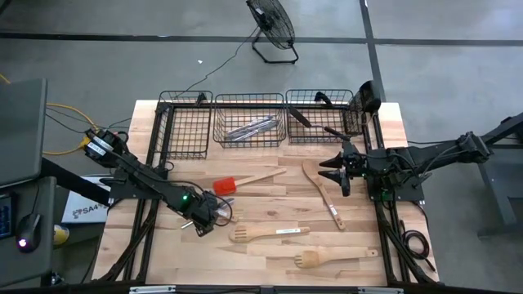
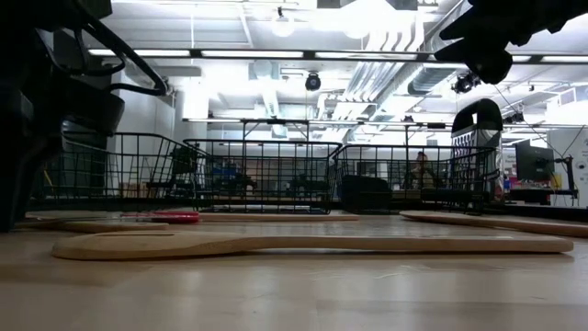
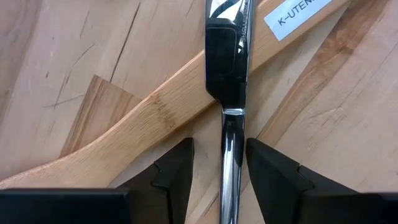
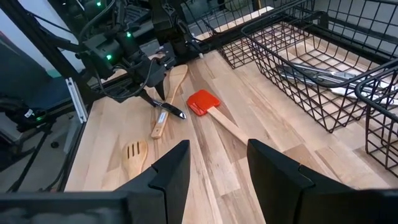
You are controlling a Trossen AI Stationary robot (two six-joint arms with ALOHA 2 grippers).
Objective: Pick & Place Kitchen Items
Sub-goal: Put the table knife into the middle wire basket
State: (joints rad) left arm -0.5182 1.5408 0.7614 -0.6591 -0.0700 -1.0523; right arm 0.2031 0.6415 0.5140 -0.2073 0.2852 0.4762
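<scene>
The left gripper [image 1: 214, 214] is low over the table [image 1: 359, 229], and its fingers [image 3: 177, 168] are spread on both sides of a shiny metal utensil, not closed on it. This utensil lies across a wooden spoon [image 3: 155, 118], which carries a white label [image 3: 297, 14] reading "K-UTEN". The right gripper [image 1: 341, 170] hangs open above the table, holding nothing. A red spatula [image 4: 211, 109] lies near.
</scene>
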